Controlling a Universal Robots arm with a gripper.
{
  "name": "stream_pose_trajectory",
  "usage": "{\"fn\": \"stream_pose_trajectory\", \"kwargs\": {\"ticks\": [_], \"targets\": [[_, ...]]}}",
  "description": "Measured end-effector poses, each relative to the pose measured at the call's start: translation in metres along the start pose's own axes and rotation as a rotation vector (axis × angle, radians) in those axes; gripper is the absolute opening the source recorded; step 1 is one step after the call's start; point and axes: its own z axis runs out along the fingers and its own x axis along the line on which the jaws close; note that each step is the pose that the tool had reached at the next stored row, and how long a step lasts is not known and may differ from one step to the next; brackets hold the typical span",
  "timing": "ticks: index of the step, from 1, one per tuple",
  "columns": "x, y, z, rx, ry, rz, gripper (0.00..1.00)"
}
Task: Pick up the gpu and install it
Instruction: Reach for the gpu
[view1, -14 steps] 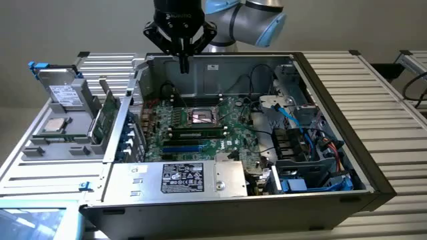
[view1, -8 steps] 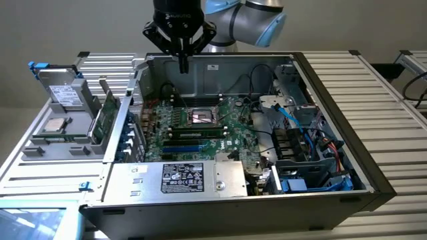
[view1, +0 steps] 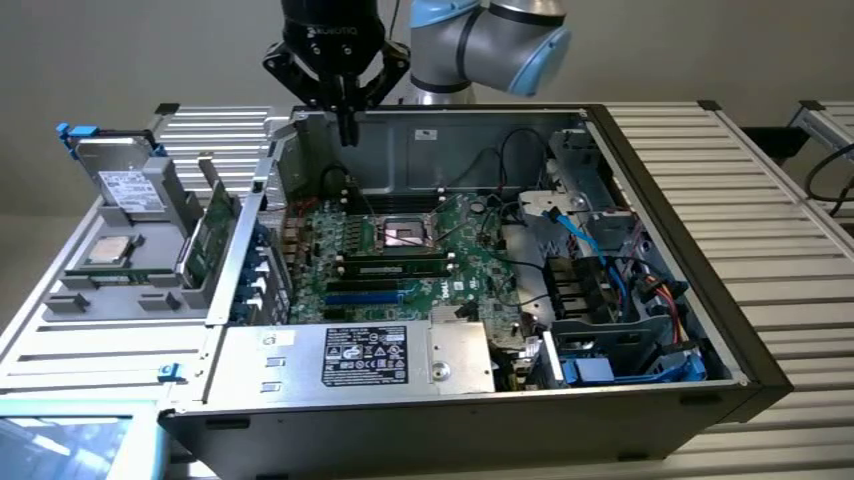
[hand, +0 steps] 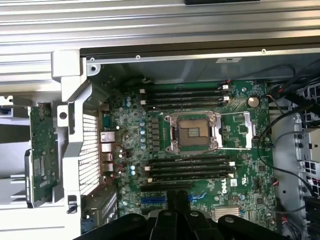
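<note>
The gpu stands on edge in a grey holder tray at the exterior view's left, outside the open computer case; its green circuit board faces out. In the wrist view the gpu shows as a green board beside the case's rear wall. My gripper hangs above the back of the case, over the motherboard, well apart from the gpu. Its black fingers are shut together with nothing between them. The motherboard lies below with its processor socket uncovered.
The tray also carries a silver white-labelled hard drive and a square silver chip. Inside the case sit a power supply, blue cables and a drive cage. Ribbed metal table surrounds the case.
</note>
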Motion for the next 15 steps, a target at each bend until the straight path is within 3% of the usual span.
{"fn": "stream_pose_trajectory", "kwargs": {"ticks": [15], "targets": [[0.069,0.0013,-0.0012,-0.0047,0.0003,0.000,0.12]]}}
